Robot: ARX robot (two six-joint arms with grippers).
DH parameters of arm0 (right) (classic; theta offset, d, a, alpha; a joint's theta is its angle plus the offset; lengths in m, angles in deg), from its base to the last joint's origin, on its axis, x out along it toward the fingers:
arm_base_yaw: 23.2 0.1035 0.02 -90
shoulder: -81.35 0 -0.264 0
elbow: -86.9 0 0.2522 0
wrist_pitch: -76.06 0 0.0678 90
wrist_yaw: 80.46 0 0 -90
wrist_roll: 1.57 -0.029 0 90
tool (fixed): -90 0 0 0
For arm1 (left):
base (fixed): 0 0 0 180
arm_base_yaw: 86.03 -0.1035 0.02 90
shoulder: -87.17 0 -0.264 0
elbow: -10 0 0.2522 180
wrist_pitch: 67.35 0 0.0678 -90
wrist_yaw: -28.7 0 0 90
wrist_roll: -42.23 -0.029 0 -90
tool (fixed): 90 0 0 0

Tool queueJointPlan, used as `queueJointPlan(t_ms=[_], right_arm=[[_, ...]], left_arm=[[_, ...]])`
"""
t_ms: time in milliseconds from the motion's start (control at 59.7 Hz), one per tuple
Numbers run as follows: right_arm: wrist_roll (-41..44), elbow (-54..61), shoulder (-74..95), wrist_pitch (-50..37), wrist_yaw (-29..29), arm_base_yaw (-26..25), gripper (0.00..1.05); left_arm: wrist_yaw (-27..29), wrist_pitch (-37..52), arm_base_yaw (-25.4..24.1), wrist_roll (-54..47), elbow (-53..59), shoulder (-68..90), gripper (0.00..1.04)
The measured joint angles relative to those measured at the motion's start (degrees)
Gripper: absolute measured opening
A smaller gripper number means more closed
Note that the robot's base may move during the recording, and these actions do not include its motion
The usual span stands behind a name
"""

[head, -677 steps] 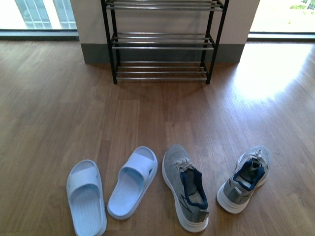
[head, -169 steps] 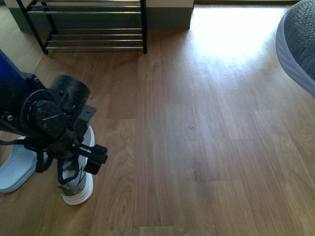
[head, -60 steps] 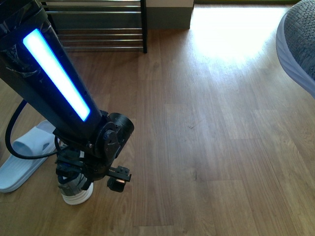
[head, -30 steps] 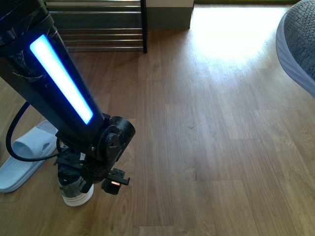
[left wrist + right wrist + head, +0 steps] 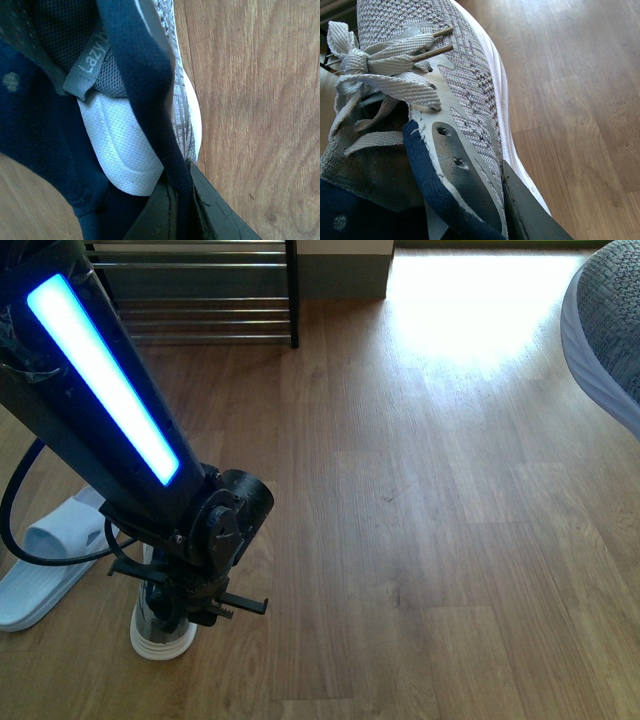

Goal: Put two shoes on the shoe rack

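Both sneakers (image 5: 470,90) clamped by fingers (image 5: 530,215); slide (image 5: 55,535) front-only.

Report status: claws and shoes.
Left claw shut on grey knit sneaker, sole on floor. Right claw shut on other grey sneaker, held aloft. Pale blue rubber slide beside grounded sneaker.
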Motion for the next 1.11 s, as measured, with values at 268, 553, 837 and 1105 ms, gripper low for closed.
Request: queueJointPlan(t_ms=[268,553,837,1105], right_arm=[[0.0,0.0,0.0,0.0,0.0,0.0,0.01],[0.0,0.0,0.0,0.0,0.0,0.0,0.01],[0.0,0.0,0.0,0.0,0.0,0.0,0.01],[0.0,0.0,0.0,0.0,0.0,0.0,0.01]], left_arm=[[-2.0,3.1,0.1,-3.4,5.1,-5.9,0.02],[-2.8,8.7,-0.2,-8.6,12.1,-17.0,0.02],[-3.6,16.4,-1.1,-18.1,24.9,-33.4,0.02],[-4.0,20.5,-1.5,-24.8,38.5,-57.1,0.02]])
